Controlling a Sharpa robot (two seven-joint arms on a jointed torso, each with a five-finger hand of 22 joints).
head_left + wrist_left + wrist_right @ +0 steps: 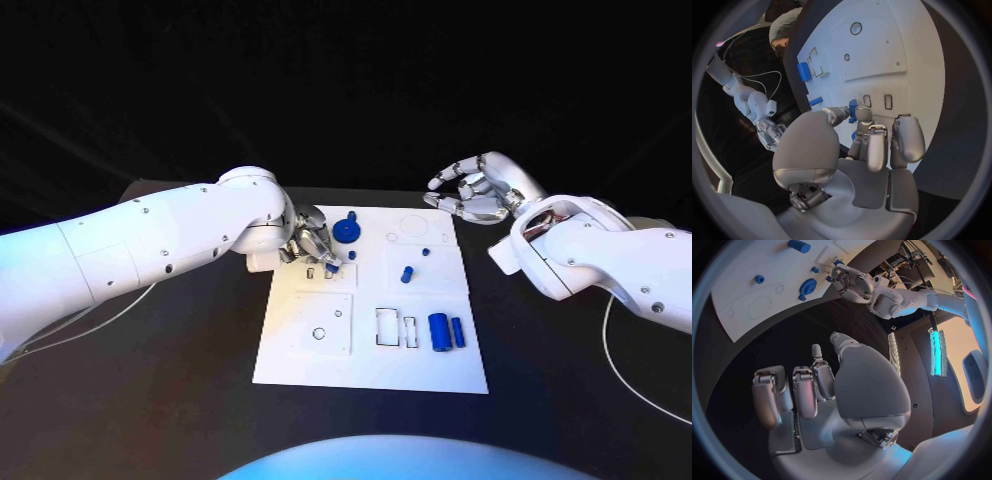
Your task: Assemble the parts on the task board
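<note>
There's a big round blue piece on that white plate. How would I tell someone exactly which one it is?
Start from the white task board in the middle of the black table and go to its far end. Beside the fingers of the robot's left hand sits the round blue part. It is broad and disc-like, while the other blue pieces are slim cylinders or tiny pegs.

Black desk (173, 400), dark matte top. Beyond the desk's far edge the room is black, unlit. Thin white cables (635, 375) trail over the desk near both side edges.
</note>
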